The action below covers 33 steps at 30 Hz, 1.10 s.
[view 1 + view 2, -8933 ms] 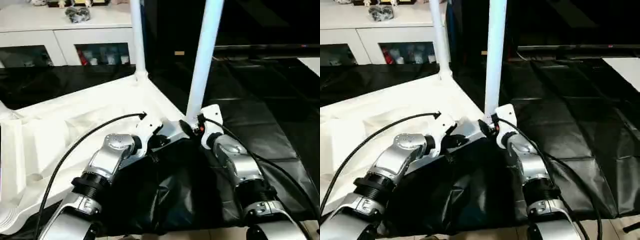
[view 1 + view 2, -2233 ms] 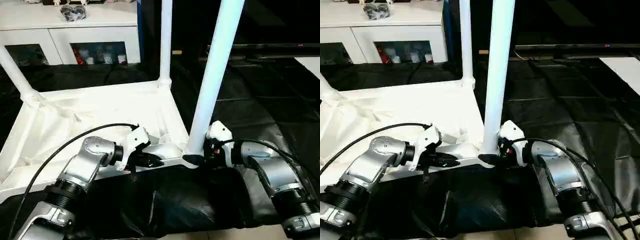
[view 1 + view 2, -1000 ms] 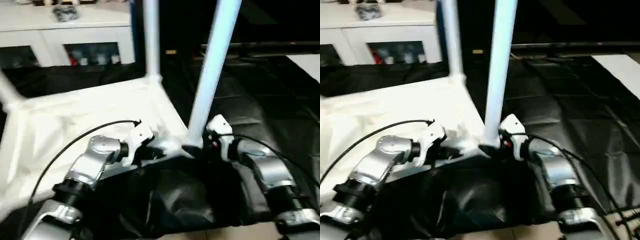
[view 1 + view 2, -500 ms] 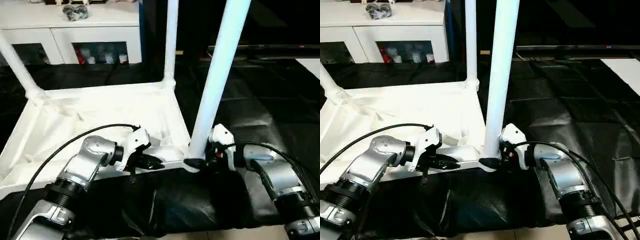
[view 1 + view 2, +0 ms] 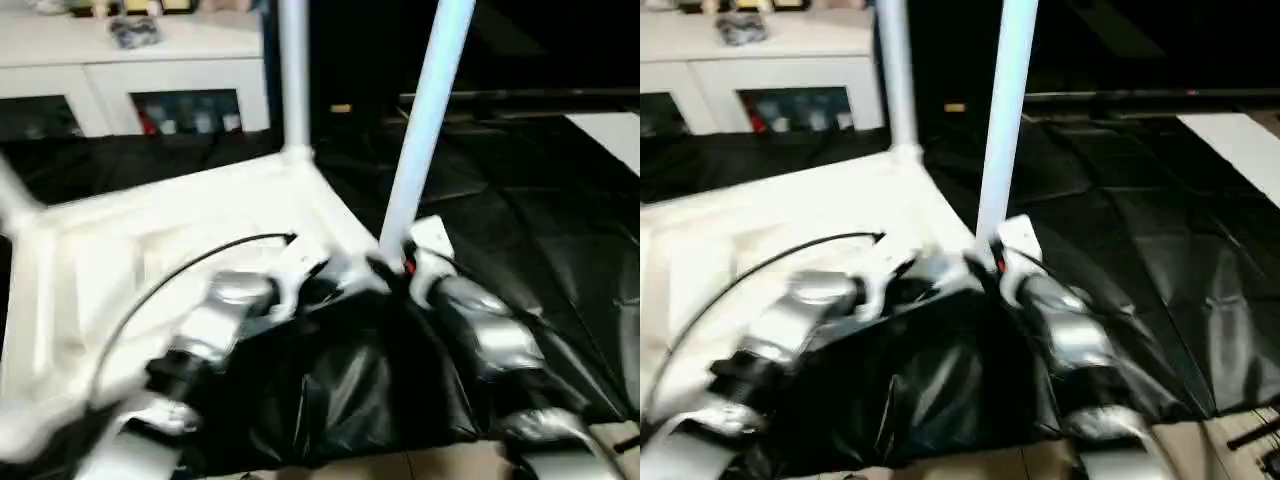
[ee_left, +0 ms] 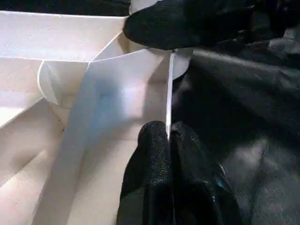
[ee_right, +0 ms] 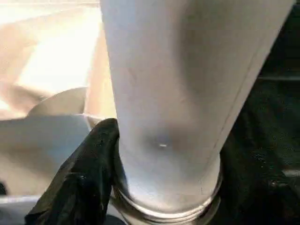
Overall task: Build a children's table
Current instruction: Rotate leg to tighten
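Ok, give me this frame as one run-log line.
stage: table upside down, legs upright | left gripper: shut on tabletop rim | right gripper: shut on near leg base | far leg: socketed

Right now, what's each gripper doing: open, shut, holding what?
Left gripper: shut on the tabletop edge.
Right gripper: shut on the near leg, at its base.

Both silver forearms are reaching forward and converging. The left hand [image 6: 168,154] is pinching its black fingers together. The right hand [image 7: 154,187] has both black fingers around the near leg.
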Tool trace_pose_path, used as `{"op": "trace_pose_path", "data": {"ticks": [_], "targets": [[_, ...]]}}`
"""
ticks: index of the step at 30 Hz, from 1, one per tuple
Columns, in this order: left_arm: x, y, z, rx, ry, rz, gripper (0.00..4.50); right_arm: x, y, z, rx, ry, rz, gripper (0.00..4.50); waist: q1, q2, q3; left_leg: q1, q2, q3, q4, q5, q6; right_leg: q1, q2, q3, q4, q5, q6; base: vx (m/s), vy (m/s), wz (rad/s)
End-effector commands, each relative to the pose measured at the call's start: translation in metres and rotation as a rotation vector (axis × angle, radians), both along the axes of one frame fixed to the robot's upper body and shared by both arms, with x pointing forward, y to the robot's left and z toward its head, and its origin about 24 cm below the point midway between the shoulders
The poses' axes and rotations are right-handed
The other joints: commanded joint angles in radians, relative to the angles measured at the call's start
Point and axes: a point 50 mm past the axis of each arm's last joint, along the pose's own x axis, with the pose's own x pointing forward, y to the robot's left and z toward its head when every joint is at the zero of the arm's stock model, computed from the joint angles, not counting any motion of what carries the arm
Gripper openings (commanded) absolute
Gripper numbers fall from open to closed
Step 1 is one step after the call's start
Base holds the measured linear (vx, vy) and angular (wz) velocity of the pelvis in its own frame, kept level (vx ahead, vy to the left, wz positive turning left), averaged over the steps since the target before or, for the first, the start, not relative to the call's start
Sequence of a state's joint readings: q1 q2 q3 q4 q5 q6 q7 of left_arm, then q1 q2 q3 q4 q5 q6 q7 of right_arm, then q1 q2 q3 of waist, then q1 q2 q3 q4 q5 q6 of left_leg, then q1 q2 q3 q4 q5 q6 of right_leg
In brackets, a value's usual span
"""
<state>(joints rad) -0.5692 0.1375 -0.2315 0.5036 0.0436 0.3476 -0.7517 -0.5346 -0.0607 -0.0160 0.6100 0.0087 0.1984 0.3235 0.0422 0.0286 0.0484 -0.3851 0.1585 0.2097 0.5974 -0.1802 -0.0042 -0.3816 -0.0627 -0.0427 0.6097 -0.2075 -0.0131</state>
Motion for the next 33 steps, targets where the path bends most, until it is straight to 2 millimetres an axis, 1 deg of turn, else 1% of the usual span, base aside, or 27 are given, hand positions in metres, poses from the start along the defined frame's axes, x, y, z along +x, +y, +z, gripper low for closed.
{"op": "trace_pose_path", "data": {"ticks": [1, 2, 3, 4, 5, 7, 9, 10, 11, 12, 13, 14, 15, 16, 18, 19, 20, 23, 24, 26, 27, 29, 33], "targets": [[0.005, -0.029, 0.022, -0.07, -0.086, -0.021, 0.0, -0.017, 0.054, -0.013, 0.076, 0.072, 0.204, 2.68, 0.0, -0.006, -0.053, 0.027, 0.078, -0.05, -0.084, -0.289, -0.022, 0.019, -0.099, 0.053, -0.091, -0.27, -0.189, 0.0, 0.0, 0.0], [0.005, -0.029, 0.023, -0.076, -0.085, -0.025, 0.0, -0.017, 0.055, -0.012, 0.09, 0.067, 0.214, 3.24, 0.001, -0.007, -0.054, 0.028, 0.079, -0.049, -0.084, -0.278, -0.015, 0.019, -0.097, 0.053, -0.09, -0.256, -0.19, 0.0, 0.0, 0.0], [0.004, -0.029, 0.023, -0.085, -0.089, -0.039, 0.0, -0.017, 0.053, -0.011, 0.107, 0.068, 0.225, 3.38, 0.001, -0.007, -0.053, 0.026, 0.079, -0.048, -0.084, -0.273, -0.011, 0.02, -0.097, 0.053, -0.089, -0.249, -0.193, 0.0, 0.0, 0.0], [0.003, -0.029, 0.023, -0.09, -0.09, -0.05, 0.0, -0.017, 0.052, -0.011, 0.113, 0.068, 0.231, 3.38, 0.002, -0.007, -0.053, 0.026, 0.079, -0.048, -0.083, -0.268, -0.006, 0.02, -0.097, 0.053, -0.088, -0.24, -0.196, 0.0, 0.0, 0.0], [0.002, -0.027, 0.023, -0.091, -0.089, -0.063, 0.0, -0.016, 0.048, -0.01, 0.106, 0.063, 0.237, 3.44, 0.002, -0.008, -0.053, 0.026, 0.079, -0.048, -0.084, -0.267, -0.004, 0.021, -0.097, 0.052, -0.088, -0.239, -0.197, 0.0, 0.0, 0.0], [-0.002, -0.02, 0.022, -0.097, -0.082, -0.103, 0.0, -0.015, 0.034, -0.008, 0.062, 0.041, 0.265, 3.75, 0.001, -0.008, -0.053, 0.024, 0.08, -0.048, -0.084, -0.262, 0.001, 0.023, -0.097, 0.052, -0.087, -0.235, -0.198, 0.0, 0.0, 0.0], [-0.003, -0.017, 0.021, -0.101, -0.075, -0.113, 0.0, -0.015, 0.028, -0.008, 0.039, 0.037, 0.279, 3.88, 0.001, -0.006, -0.055, 0.023, 0.081, -0.049, -0.083, -0.251, 0.006, 0.025, -0.096, 0.051, -0.083, -0.209, -0.204, 0.0, 0.0, 0.0], [-0.005, -0.012, 0.021, -0.101, -0.071, -0.135, 0.0, -0.016, 0.019, -0.007, -0.008, 0.024, 0.319, 3.88, 0.0, -0.008, -0.055, 0.021, 0.08, -0.047, -0.081, -0.236, 0.013, 0.026, -0.096, 0.052, -0.081, -0.184, -0.211, 0.0, 0.0, 0.0], [-0.006, -0.011, 0.021, -0.101, -0.07, -0.142, 0.0, -0.016, 0.017, -0.006, -0.02, 0.021, 0.331, 3.88, 0.003, -0.006, -0.057, 0.021, 0.08, -0.046, -0.078, -0.223, 0.019, 0.029, -0.097, 0.05, -0.079, -0.164, -0.217, 0.0, 0.0, 0.0], [-0.008, -0.005, 0.02, -0.101, -0.061, -0.166, 0.0, -0.019, 0.008, -0.004, -0.041, 0.017, 0.389, 3.88, 0.002, -0.007, -0.056, 0.019, 0.079, -0.045, -0.076, -0.214, 0.03, 0.029, -0.096, 0.051, -0.078, -0.146, -0.223, 0.0, 0.0, 0.0], [-0.009, -0.005, 0.02, -0.101, -0.061, -0.167, 0.0, -0.019, 0.008, -0.004, -0.041, 0.017, 0.391, 3.88, 0.003, -0.007, -0.056, 0.02, 0.08, -0.045, -0.077, -0.215, 0.033, 0.029, -0.096, 0.051, -0.079, -0.146, -0.225, 0.0, 0.0, 0.0], [-0.011, 0.001, 0.02, -0.1, -0.049, -0.198, 0.0, -0.023, -0.001, 0.002, -0.038, 0.007, 0.468, 3.88, 0.003, -0.008, -0.056, 0.02, 0.079, -0.044, -0.076, -0.213, 0.037, 0.03, -0.095, 0.05, -0.078, -0.145, -0.227, 0.0, 0.0, 0.0], [-0.012, 0.005, 0.019, -0.094, -0.043, -0.214, 0.0, -0.025, -0.005, 0.005, -0.036, 0.003, 0.515, 3.88, 0.008, -0.009, -0.056, 0.02, 0.08, -0.044, -0.074, -0.209, 0.048, 0.034, -0.097, 0.05, -0.08, -0.143, -0.224, 0.0, 0.0, 0.0], [-0.012, 0.007, 0.019, -0.09, -0.04, -0.22, 0.0, -0.026, -0.007, 0.007, -0.034, 0.002, 0.536, 3.88, 0.008, -0.008, -0.055, 0.019, 0.082, -0.043, -0.074, -0.205, 0.055, 0.031, -0.095, 0.051, -0.078, -0.139, -0.229, 0.0, 0.0, 0.0], [-0.014, 0.012, 0.018, -0.078, -0.027, -0.251, 0.0, -0.029, -0.014, 0.011, -0.042, 0.002, 0.595, 3.88, 0.008, -0.007, -0.055, 0.021, 0.082, -0.043, -0.075, -0.203, 0.055, 0.03, -0.094, 0.049, -0.078, -0.146, -0.235, 0.0, 0.0, 0.0], [-0.015, 0.013, 0.018, -0.076, -0.026, -0.254, 0.0, -0.03, -0.015, 0.011, -0.043, 0.003, 0.602, 3.88, 0.01, -0.007, -0.054, 0.021, 0.083, -0.043, -0.075, -0.208, 0.052, 0.03, -0.095, 0.049, -0.079, -0.159, -0.238, 0.0, 0.0, 0.0], [-0.016, 0.017, 0.017, -0.063, -0.017, -0.268, 0.0, -0.032, -0.019, 0.014, -0.052, 0.006, 0.647, 3.88, 0.012, -0.005, -0.055, 0.023, 0.085, -0.043, -0.075, -0.209, 0.047, 0.03, -0.094, 0.049, -0.079, -0.164, -0.24, 0.0, 0.0, 0.0], [-0.017, 0.021, 0.017, -0.056, -0.006, -0.288, 0.0, -0.034, -0.024, 0.017, -0.064, 0.01, 0.689, 3.88, 0.016, -0.005, -0.056, 0.023, 0.084, -0.042, -0.075, -0.202, 0.046, 0.03, -0.092, 0.047, -0.074, -0.142, -0.246, 0.0, 0.0, 0.0], [-0.017, 0.024, 0.017, -0.05, -0.002, -0.293, 0.0, -0.034, -0.026, 0.018, -0.072, 0.01, 0.708, 3.62, 0.017, -0.005, -0.056, 0.024, 0.085, -0.042, -0.074, -0.204, 0.046, 0.029, -0.093, 0.048, -0.074, -0.137, -0.249, 0.0, 0.0, 0.0], [-0.019, 0.03, 0.017, -0.038, 0.01, -0.309, 0.0, -0.036, -0.03, 0.021, -0.09, 0.02, 0.747, 3.56, 0.019, -0.006, -0.055, 0.024, 0.084, -0.041, -0.073, -0.202, 0.047, 0.029, -0.093, 0.048, -0.074, -0.14, -0.251, 0.0, 0.0, 0.0], [-0.019, 0.032, 0.017, -0.033, 0.014, -0.315, 0.0, -0.037, -0.032, 0.021, -0.096, 0.025, 0.758, 3.31, 0.022, -0.005, -0.055, 0.024, 0.085, -0.041, -0.073, -0.202, 0.046, 0.029, -0.094, 0.047, -0.074, -0.149, -0.249, 0.0, 0.0, 0.0], [-0.02, 0.034, 0.017, -0.028, 0.021, -0.324, 0.0, -0.037, -0.033, 0.022, -0.106, 0.029, 0.769, 3.31, 0.022, -0.005, -0.055, 0.023, 0.085, -0.042, -0.074, -0.199, 0.045, 0.03, -0.093, 0.047, -0.073, -0.146, -0.25, 0.0, 0.0, 0.0], [-0.021, 0.039, 0.017, -0.02, 0.029, -0.332, 0.0, -0.038, -0.033, 0.021, -0.118, 0.036, 0.781, 2.91, 0.022, -0.006, -0.055, 0.024, 0.085, -0.042, -0.074, -0.206, 0.041, 0.028, -0.093, 0.047, -0.074, -0.158, -0.249, 0.0, 0.0, 0.0]]}}
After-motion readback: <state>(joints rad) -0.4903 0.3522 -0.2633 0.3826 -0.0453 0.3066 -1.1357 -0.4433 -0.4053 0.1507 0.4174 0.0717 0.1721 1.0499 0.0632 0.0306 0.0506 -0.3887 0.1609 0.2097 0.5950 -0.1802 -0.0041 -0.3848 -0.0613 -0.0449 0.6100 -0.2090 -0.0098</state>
